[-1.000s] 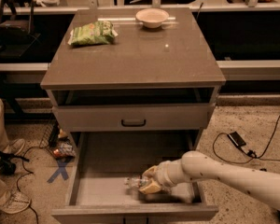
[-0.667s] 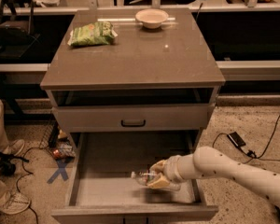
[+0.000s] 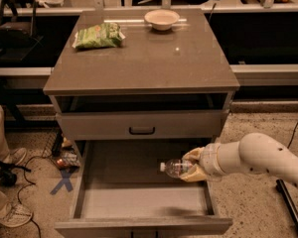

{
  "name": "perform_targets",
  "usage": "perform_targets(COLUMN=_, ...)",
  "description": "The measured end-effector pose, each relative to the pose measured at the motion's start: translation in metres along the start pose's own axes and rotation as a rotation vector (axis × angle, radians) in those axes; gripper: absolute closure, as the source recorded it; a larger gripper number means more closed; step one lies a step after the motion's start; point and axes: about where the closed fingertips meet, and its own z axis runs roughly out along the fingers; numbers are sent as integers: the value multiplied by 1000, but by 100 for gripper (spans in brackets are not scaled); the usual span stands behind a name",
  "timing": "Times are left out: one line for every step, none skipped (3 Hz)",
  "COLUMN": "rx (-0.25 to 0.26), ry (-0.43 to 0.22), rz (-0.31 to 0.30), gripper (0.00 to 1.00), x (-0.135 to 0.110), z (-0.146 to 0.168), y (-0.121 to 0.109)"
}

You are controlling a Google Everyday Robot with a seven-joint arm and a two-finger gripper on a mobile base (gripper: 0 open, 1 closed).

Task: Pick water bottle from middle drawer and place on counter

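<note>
Currently on record: one gripper (image 3: 189, 165), tan-fingered, at the end of a white arm (image 3: 260, 157) that reaches in from the right edge of the cabinet and over the right wall of the middle drawer (image 3: 139, 200). Gripper state: clenched around the water bottle (image 3: 174, 168), one finger (image 3: 192, 155) above the bottle's body and the other below it. Water bottle: clear plastic, lying roughly level in the grasp, its white cap (image 3: 162, 166) pointing toward the left edge, its base end hidden between the fingers; the cap end sticks out to the left of the gripper. Position: above the open middle drawer, over its right half, close to the right wall and about midway between the drawer's back and its front edge; it appears held clear of the drawer floor, with a dark shadow on the floor near the front right corner. Middle drawer: pulled fully out, flat grey floor otherwise bare. Upper drawer (image 3: 99, 126): closed, black bar handle (image 3: 142, 131) at the centre of its front. Counter (image 3: 154, 63): glossy grey-brown slab; green snack bag (image 3: 99, 35) near its back left corner; pale bowl (image 3: 162, 19) at the middle of its back edge. Floor items: blue tape cross (image 3: 62, 181) left of the cabinet; a person's leg and shoe (image 3: 11, 215) at the far left.
</note>
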Motion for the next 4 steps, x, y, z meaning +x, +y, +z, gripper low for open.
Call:
perform_targets(rx=8, ry=-3, rz=-5, gripper=100, x=-1, z=-6, y=-4)
perform_targets(rx=39, ry=-14, rz=-25, gripper=100, x=-7, z=-30, y=-19)
perform_targets(rx=91, ry=-34, rz=-70, gripper=100, x=-23, z=-76, y=-45)
perform_targets(rx=140, ry=-27, rz=-144, gripper=100, x=-54, z=-136, y=-80)
